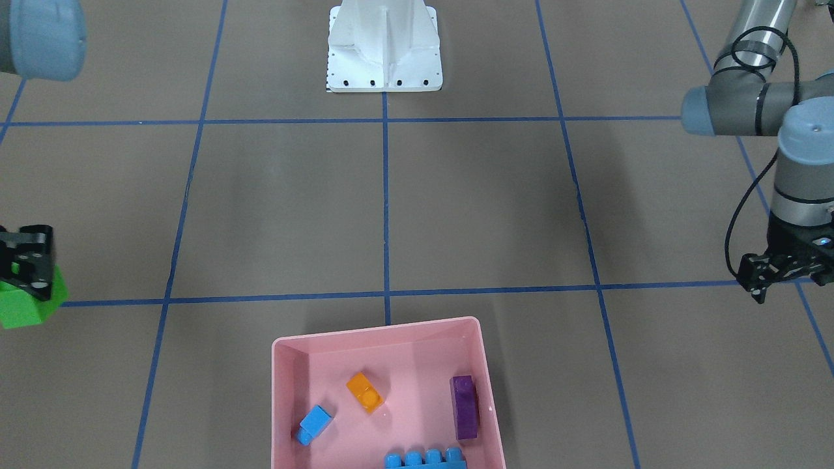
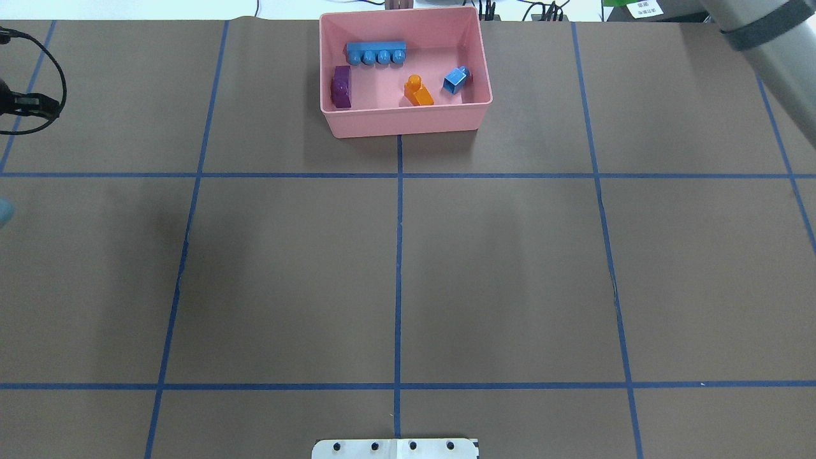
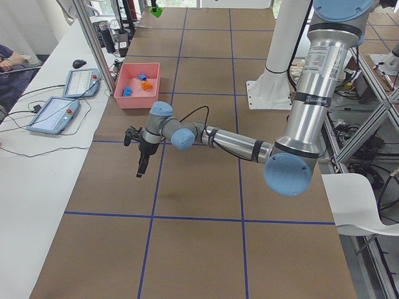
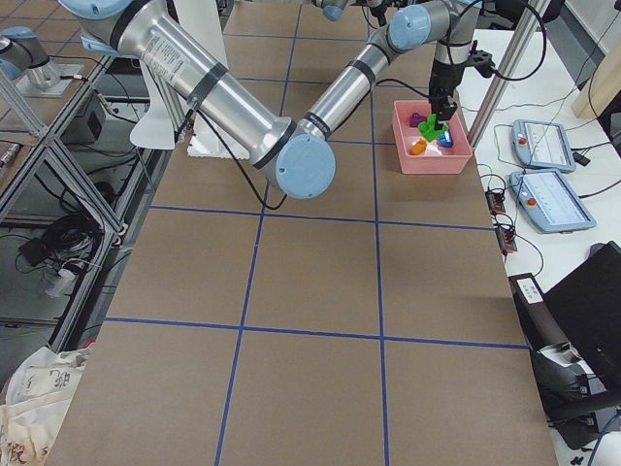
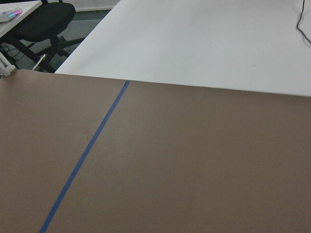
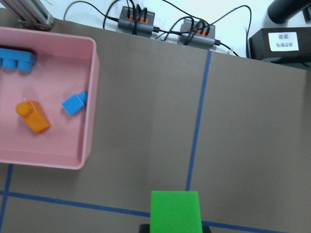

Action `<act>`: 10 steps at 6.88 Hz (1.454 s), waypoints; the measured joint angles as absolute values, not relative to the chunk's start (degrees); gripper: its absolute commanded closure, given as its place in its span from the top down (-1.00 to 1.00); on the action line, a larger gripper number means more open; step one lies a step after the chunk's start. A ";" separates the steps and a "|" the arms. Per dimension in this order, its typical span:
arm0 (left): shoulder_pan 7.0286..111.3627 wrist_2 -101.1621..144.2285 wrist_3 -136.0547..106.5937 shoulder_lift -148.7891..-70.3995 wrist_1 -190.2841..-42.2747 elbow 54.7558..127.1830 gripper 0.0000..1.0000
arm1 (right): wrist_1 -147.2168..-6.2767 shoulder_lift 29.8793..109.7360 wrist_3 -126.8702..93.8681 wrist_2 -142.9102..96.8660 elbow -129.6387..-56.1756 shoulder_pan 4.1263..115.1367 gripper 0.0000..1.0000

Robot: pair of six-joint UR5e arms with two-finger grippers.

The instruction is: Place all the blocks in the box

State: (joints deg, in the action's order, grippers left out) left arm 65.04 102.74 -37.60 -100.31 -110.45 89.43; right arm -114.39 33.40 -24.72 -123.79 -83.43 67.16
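- Box [image 2: 408,121] sat at the far edge of the table [image 2: 510,255] from the robot, straddling the centre tape line. It was pink and shallow, with its open side up.
- Four blocks lay inside it, none touching another.
- Long blue block [image 2: 376,52] lay along the wall farthest from the robot, tipped so its studs pointed sideways toward the robot.
- Purple block [image 2: 342,87] lay close to the wall on the robot's left.
- Orange block [image 2: 418,91] lay near the middle of the floor.
- Light-blue block [image 2: 456,79] lay just beside the orange one, nearer the wall on the robot's right.
- Right gripper [image 1: 27,277] was clamped on the green block [image 1: 32,312], with a black finger pressed against its side.
- Green block was outside the box, well off to the robot's right of it in the front-facing view. In the right wrist view it hung over a blue tape line, with the box's near corner off to one side.
- Green block looked lifted clear of the table, though height was hard to judge from these angles.
- Left gripper [image 1: 778,273] hung over bare table on the robot's left, well apart from the box.
- Left jaws: couldn't tell whether they were apart or together. The front-facing view cut the gripper at the frame edge, and the left wrist view showed brown table, one tape line, and a white surface and a chair beyond.
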 measured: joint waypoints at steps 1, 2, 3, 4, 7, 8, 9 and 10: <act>66.56 106.15 -32.30 -98.54 -110.27 89.54 1.00 | -106.11 30.98 -30.06 -123.11 -78.54 64.32 -1.00; 67.53 108.83 -27.87 -97.04 -110.10 89.60 1.00 | -94.88 30.01 -33.99 -120.98 -72.89 61.52 -1.00; 68.73 111.70 -24.69 -95.56 -110.07 89.77 1.00 | -84.47 29.02 -37.40 -117.06 -67.28 58.63 -1.00; 69.89 114.04 -23.00 -94.37 -110.10 90.16 1.00 | -77.33 27.17 -40.19 -113.12 -61.94 55.91 -1.00; 70.71 115.79 -22.03 -93.39 -110.07 90.73 1.00 | -65.03 24.58 -44.88 -108.36 -51.94 51.07 1.00; 70.73 116.30 -21.99 -93.18 -110.06 90.81 1.00 | -63.99 24.54 -46.32 -108.23 -51.18 50.50 1.00; 70.78 116.98 -21.98 -92.80 -110.10 91.01 1.00 | -63.79 24.53 -47.00 -108.30 -50.93 50.23 1.00; 70.95 117.84 -21.93 -92.41 -110.14 91.30 1.00 | -64.08 24.52 -47.07 -108.68 -51.04 50.19 1.00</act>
State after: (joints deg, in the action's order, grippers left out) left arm 70.95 117.84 -21.93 -92.41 -110.14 91.30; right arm -64.08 24.52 -47.07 -108.68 -51.04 50.19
